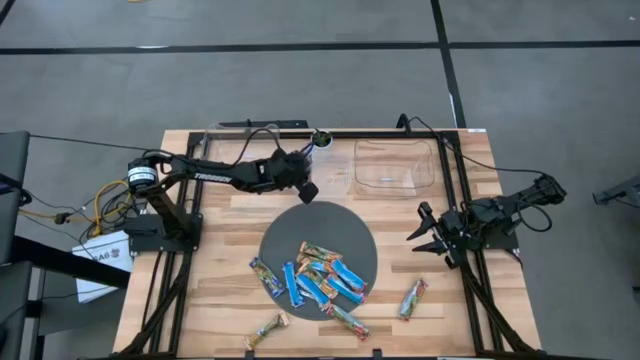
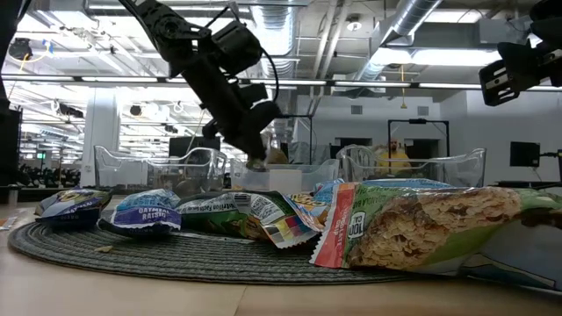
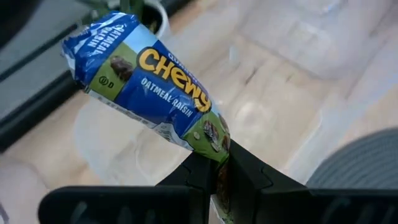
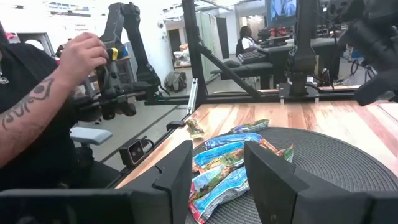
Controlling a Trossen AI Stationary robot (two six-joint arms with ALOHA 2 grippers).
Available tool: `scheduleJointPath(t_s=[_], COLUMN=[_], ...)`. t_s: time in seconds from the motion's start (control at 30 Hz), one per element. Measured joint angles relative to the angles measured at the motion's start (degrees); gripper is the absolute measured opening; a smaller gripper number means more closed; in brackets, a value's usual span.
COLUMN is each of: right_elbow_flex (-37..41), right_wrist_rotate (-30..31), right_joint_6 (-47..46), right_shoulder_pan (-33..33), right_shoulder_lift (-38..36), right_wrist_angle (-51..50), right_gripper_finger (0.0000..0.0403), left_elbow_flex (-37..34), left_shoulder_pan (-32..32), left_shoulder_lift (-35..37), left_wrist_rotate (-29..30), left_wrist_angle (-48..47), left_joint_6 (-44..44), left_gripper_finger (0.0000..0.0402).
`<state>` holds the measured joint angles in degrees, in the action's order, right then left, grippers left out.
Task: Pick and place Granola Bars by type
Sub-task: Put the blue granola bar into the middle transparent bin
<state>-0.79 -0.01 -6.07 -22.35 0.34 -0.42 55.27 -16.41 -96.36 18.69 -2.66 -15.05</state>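
A wooden counter carries a round dark woven mat, seen from above. Nearest the front edge, three wrapped granola bars lie off the mat: a green-tan one at the front left, a bright blue one touching the mat's left rim, and a green-orange one to the right. On the mat itself a loose pile of granola bars overlaps, bright blue wrappers mixed with green-tan ones.

Just beyond the mat's far rim, the left tool hangs above the counter, its two fingers clamped on the end of a blue and green bar printed "Chewy Oatmeal Raisin", which sticks up and out from the fingers. The bar is in the air, over a clear plastic bin between the mat and the back of the counter.

The right tool waits at the right side of the counter, its fingers standing apart and holding nothing.

Farther back, another clear plastic bin sits at the rear right. Beyond the counter, a person's hand grips a control handle.
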Motion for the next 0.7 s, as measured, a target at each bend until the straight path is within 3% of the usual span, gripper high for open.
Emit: scheduleJointPath(t_s=[0.47,0.7], right_elbow_flex=[0.01,0.01], right_wrist_rotate=[0.0,0.0], right_joint_6=[0.0,0.0], right_shoulder_pan=[0.0,0.01], right_shoulder_lift=[0.01,0.01], right_wrist_angle=[0.0,-0.01], right_gripper_finger=[0.0139,0.0137], left_elbow_flex=[0.0,0.0], left_shoulder_pan=[-0.63,-0.63], left_shoulder_lift=[0.0,0.0], left_wrist_rotate=[-0.45,-0.46], left_wrist_angle=[-4.35,-4.33], left_joint_6=[-0.49,-0.52], left_gripper_finger=[0.0028,0.0061])
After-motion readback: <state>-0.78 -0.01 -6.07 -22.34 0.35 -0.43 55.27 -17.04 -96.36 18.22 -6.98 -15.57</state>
